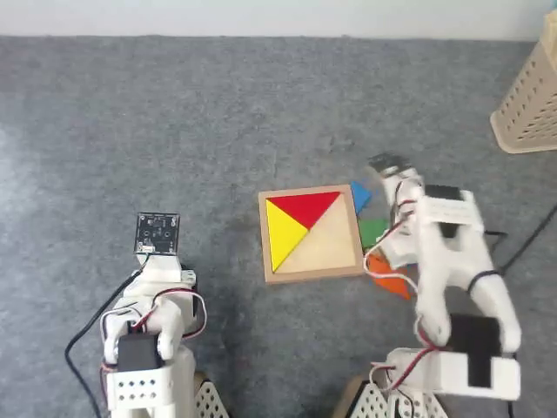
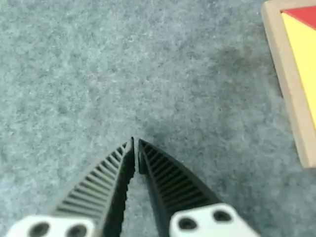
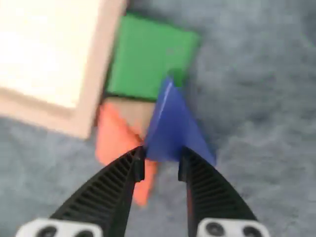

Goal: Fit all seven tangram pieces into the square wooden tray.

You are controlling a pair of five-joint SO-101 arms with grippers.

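The square wooden tray (image 1: 352, 261) lies mid-table with a red triangle (image 1: 306, 207) and a yellow triangle (image 1: 283, 237) in it; the remainder of its floor is bare wood. To the right of the tray lie a blue piece (image 1: 359, 196), a green square (image 1: 372, 231) and an orange piece (image 1: 389, 277). My right gripper (image 3: 160, 158) is shut on a blue triangle (image 3: 170, 126), held above the green square (image 3: 148, 61) and the orange piece (image 3: 116, 140), beside the tray's corner (image 3: 86, 121). My left gripper (image 2: 134, 144) is shut and empty over bare carpet, left of the tray (image 2: 289, 94).
A beige slatted basket (image 1: 531, 96) stands at the far right edge. Grey carpet covers the whole table. The right arm (image 1: 444, 235) with its cables hangs over the pieces right of the tray; the left arm (image 1: 152, 296) sits near the front left.
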